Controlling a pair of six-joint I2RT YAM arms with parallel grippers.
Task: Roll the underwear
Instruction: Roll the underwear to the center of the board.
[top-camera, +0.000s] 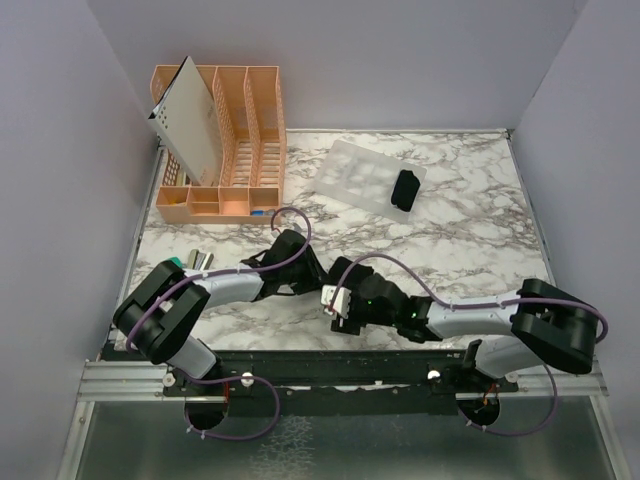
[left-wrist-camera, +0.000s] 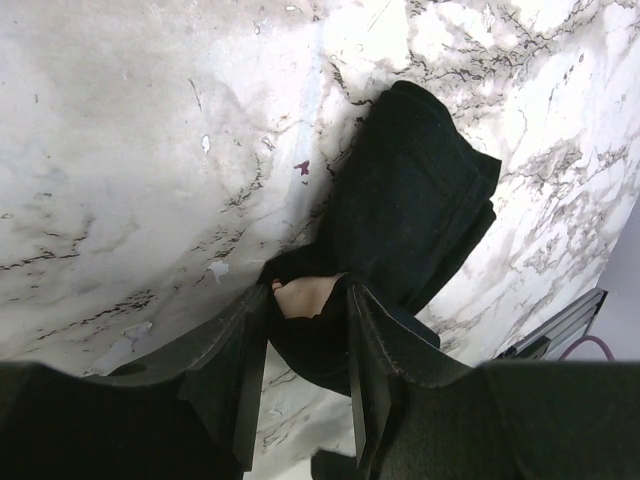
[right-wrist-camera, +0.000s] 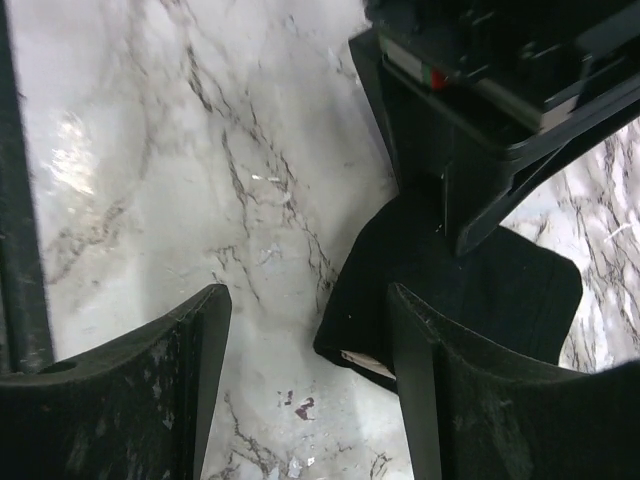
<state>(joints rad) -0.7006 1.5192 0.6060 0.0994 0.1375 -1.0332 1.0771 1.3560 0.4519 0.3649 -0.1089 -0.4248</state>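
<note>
underwear (left-wrist-camera: 410, 200) pinched in left claw (left-wrist-camera: 303, 320); right claw (right-wrist-camera: 305, 320) open.

Can't see the near end of the underwear (left-wrist-camera: 410, 200), tucked behind the left end effector (left-wrist-camera: 305, 300). Can't pick it out from above. Can't identify the small bits in the orange rack (top-camera: 262, 110).

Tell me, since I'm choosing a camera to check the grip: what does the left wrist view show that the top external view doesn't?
Only left wrist: the left gripper pinching the black underwear, with a tan band showing in the grip. Only top external: a rolled bundle on a clear tray, and an orange rack. Both: the marble table.
</note>
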